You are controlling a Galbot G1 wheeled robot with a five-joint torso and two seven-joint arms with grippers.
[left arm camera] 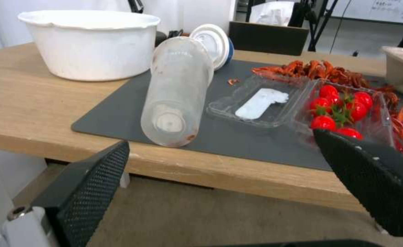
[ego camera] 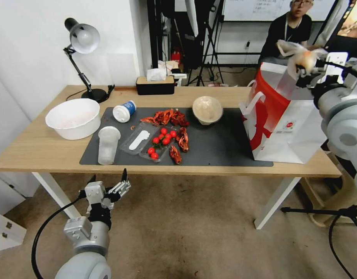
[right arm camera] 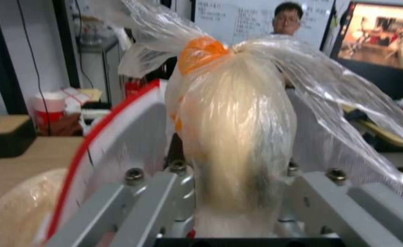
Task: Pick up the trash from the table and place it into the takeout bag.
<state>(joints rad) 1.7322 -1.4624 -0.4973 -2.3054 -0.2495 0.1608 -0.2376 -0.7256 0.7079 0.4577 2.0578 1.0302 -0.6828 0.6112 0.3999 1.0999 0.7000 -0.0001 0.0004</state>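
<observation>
My right gripper (ego camera: 304,69) is starting to open on the knotted clear plastic bag (ego camera: 302,56) with its pale lump, held in the air over the open top of the takeout bag (ego camera: 287,116) at the table's (ego camera: 39,151) right end. In the right wrist view the plastic bag (right arm camera: 238,130) stands between the grey fingers (right arm camera: 155,202), with the takeout bag's red rim (right arm camera: 119,113) just beyond. On the mat lie a clear plastic cup (ego camera: 108,144) on its side, a white cup with blue label (ego camera: 124,111) and a beige bowl (ego camera: 207,109). My left gripper (ego camera: 108,189) hangs open in front of the table's front edge, facing the clear cup (left arm camera: 176,92).
A large white bowl (ego camera: 73,118) sits at the table's left. Red crayfish shells (ego camera: 169,116) and a clear tray of cherry tomatoes (ego camera: 161,141) lie mid-mat. A desk lamp (ego camera: 83,38) and a tissue box (ego camera: 155,85) stand along the back edge.
</observation>
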